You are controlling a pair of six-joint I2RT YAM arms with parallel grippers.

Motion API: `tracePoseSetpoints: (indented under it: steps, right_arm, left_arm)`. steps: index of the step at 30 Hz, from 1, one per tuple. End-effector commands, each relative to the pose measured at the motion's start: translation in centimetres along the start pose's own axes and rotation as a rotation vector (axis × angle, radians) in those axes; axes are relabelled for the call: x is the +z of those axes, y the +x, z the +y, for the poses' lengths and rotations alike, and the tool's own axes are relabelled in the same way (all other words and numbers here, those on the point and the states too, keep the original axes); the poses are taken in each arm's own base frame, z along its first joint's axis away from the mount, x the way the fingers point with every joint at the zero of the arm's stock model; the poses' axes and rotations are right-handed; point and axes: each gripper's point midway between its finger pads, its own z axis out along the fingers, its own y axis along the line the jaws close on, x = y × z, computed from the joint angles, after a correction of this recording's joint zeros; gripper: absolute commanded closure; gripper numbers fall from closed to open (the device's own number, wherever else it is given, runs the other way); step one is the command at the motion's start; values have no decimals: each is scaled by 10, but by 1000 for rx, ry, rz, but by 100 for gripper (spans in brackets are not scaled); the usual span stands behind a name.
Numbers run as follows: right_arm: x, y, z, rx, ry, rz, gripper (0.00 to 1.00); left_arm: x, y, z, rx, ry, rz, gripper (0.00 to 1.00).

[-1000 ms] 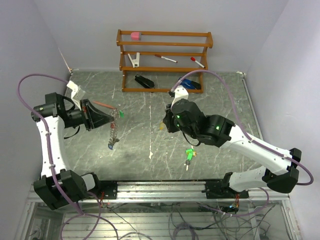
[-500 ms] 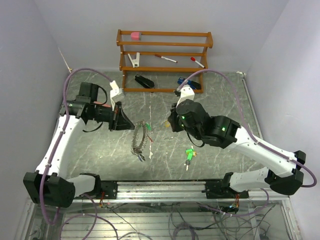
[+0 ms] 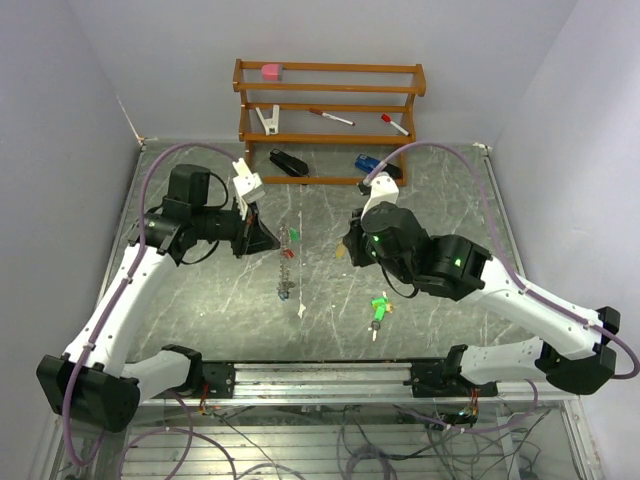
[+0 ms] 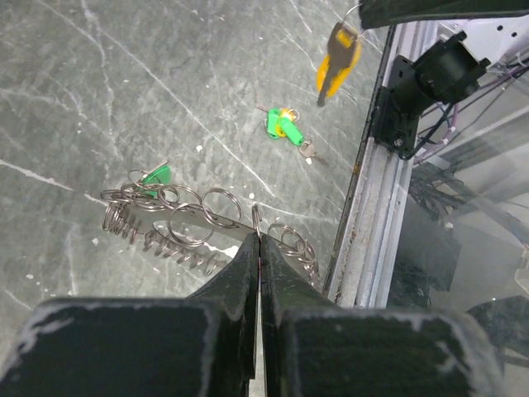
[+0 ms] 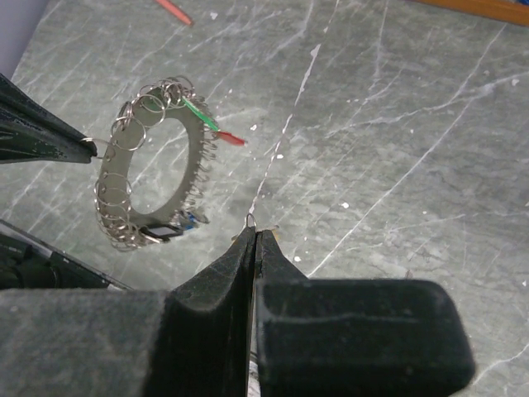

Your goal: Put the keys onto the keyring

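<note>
while the left gripper (image 4: 258, 241) is pressed together on one small wire loop at the rim of the large pale flat ring strung with many metal loops (image 4: 178, 222), this keyring hangs in the air between the two arms. further right, the right gripper (image 5: 253, 240) pinches the thin loop of a small key with yellow-orange plastic head (image 4: 337, 59). i judge the left must hold the ring steady, and the right must bring its loop slowly to the rim. green-headed keys (image 3: 378, 308) lie on the grey marble table (image 3: 250, 330).

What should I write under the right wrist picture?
The right gripper pinches a small wire loop while the left gripper holds the keyring up nearby.
</note>
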Motion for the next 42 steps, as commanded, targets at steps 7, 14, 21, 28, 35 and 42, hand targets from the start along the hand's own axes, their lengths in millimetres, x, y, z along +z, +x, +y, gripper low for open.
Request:
tracePoseSetpoints:
  steps: [7, 14, 21, 28, 35, 42]
  right_arm:
    - [-10, -2, 35, 13, -202, 10, 100]
    - [-10, -1, 57, 14, -264, 75, 100]
    - [-5, -2, 77, 26, -315, 100, 100]
    - [5, 1, 84, 9, -308, 106, 100]
    - [9, -2, 95, -10, -318, 96, 100]
    - [13, -4, 99, -11, -318, 81, 100]
  left_arm:
    - [8, -13, -36, 174, 128, -10, 93]
    - [8, -13, -32, 173, 92, -2, 93]
    - [6, -18, -28, 178, 55, 0, 93]
    - [3, -26, -34, 179, 66, -16, 93]
    - [2, -29, -36, 175, 73, -26, 93]
    - [1, -27, -38, 173, 77, -28, 93]
